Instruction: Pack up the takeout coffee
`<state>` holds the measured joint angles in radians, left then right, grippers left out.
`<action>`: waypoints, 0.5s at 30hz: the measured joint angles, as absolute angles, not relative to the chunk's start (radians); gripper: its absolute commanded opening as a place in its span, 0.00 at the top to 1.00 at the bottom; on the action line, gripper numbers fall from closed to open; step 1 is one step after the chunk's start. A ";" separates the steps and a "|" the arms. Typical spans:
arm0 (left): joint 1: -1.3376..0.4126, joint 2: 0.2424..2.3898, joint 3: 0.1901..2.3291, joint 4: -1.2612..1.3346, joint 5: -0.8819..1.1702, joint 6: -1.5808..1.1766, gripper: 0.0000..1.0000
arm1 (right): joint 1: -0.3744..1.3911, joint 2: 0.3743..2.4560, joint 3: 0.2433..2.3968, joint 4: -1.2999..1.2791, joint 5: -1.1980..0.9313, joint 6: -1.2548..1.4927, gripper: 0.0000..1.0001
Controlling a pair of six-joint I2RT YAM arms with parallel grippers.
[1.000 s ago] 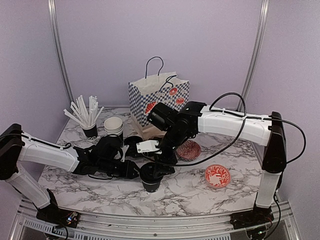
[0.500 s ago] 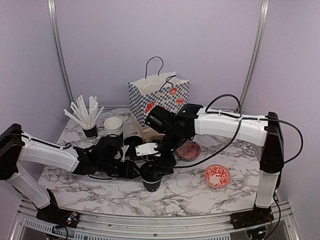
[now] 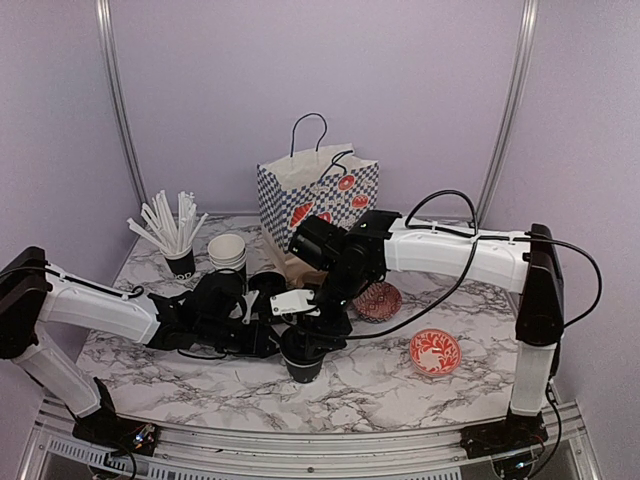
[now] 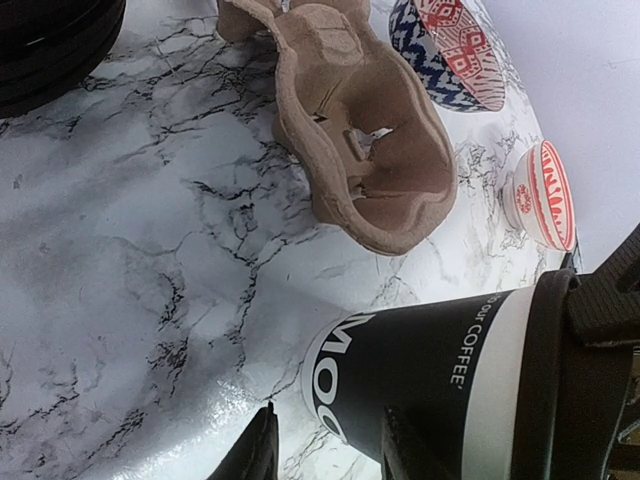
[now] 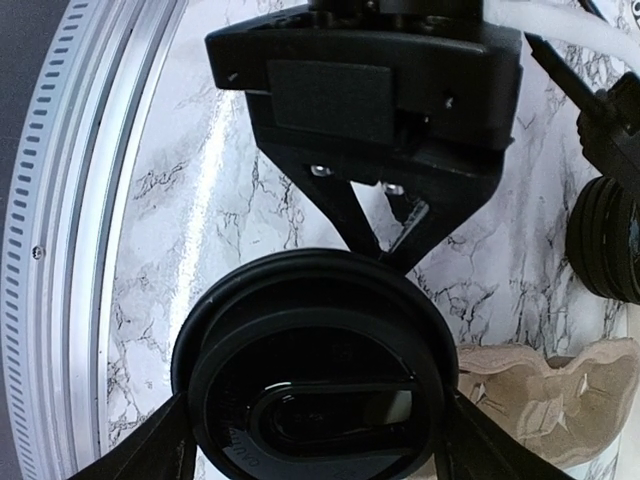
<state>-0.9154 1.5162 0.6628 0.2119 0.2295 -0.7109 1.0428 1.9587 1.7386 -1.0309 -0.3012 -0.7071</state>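
Note:
A black takeout coffee cup (image 3: pixel 302 368) with white lettering stands on the marble near the front middle. My left gripper (image 3: pixel 272 343) is part shut beside it; in the left wrist view the cup (image 4: pixel 450 380) sits at the right, not between the two fingers of the left gripper (image 4: pixel 325 425). A round black lid (image 5: pixel 315 370) sits on top of the cup. My right gripper (image 3: pixel 310 335) hangs straight over it, and in the right wrist view its fingers (image 5: pixel 170 445) are open on both sides of the lid's rim, with the right gripper (image 5: pixel 318 440) centred on the lid.
A brown cardboard cup carrier (image 4: pixel 370 140) lies just behind the cup, in front of the checked paper bag (image 3: pixel 318 195). A stack of spare cups (image 3: pixel 227 250), a cup of straws (image 3: pixel 180 262) and a stack of black lids (image 4: pixel 50 50) stand at the left. Red-patterned bowls (image 3: pixel 435 350) (image 3: pixel 380 298) lie to the right.
My right gripper's jaws have narrowed around the lid, and the right arm has shifted slightly left and down over the cup. The left arm and the cup have stayed put.

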 measured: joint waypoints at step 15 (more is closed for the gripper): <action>-0.915 1.535 0.659 0.237 0.236 -0.722 0.63 | 1.044 1.981 1.771 -1.053 -0.313 -0.695 0.05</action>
<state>-0.9154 1.5352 0.6590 0.2371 0.2356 -0.7219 1.0439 1.9812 1.7706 -1.0527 -0.3130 -0.6949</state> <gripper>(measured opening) 0.357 0.940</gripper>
